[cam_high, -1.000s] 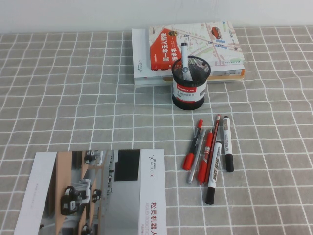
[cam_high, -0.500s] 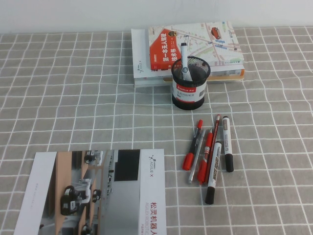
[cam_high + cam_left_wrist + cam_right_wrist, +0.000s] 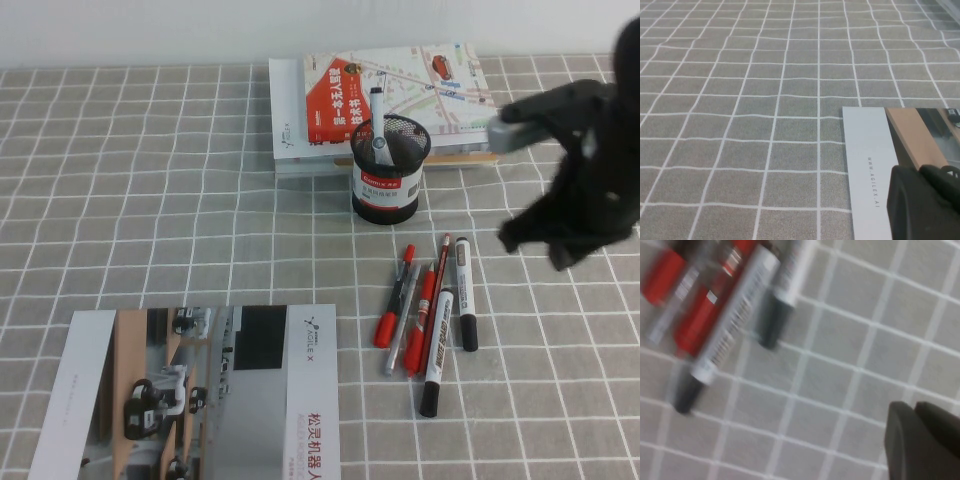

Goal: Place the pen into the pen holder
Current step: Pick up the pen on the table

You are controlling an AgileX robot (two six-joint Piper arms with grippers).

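Observation:
The pen (image 3: 464, 292), a short marker with black ends and a greyish-white barrel, lies at the right edge of a cluster of pens on the checked cloth. It also shows in the right wrist view (image 3: 788, 277). The black mesh pen holder (image 3: 390, 172) stands behind the cluster and has one marker (image 3: 378, 120) in it. My right gripper (image 3: 537, 250) hovers above the cloth just right of the pen, and its fingers (image 3: 920, 440) look closed and empty. My left gripper (image 3: 920, 172) is out of the high view, looks closed and empty, and sits over the brochure's corner.
Beside the pen lie a white marker with bold lettering (image 3: 437, 340), red-capped pens (image 3: 420, 315) and a grey pen. A stack of books (image 3: 385, 95) lies behind the holder. A brochure (image 3: 200, 395) lies at the front left.
My right arm has come into the high view from the right and now hangs beside the pens. Nothing on the table has moved.

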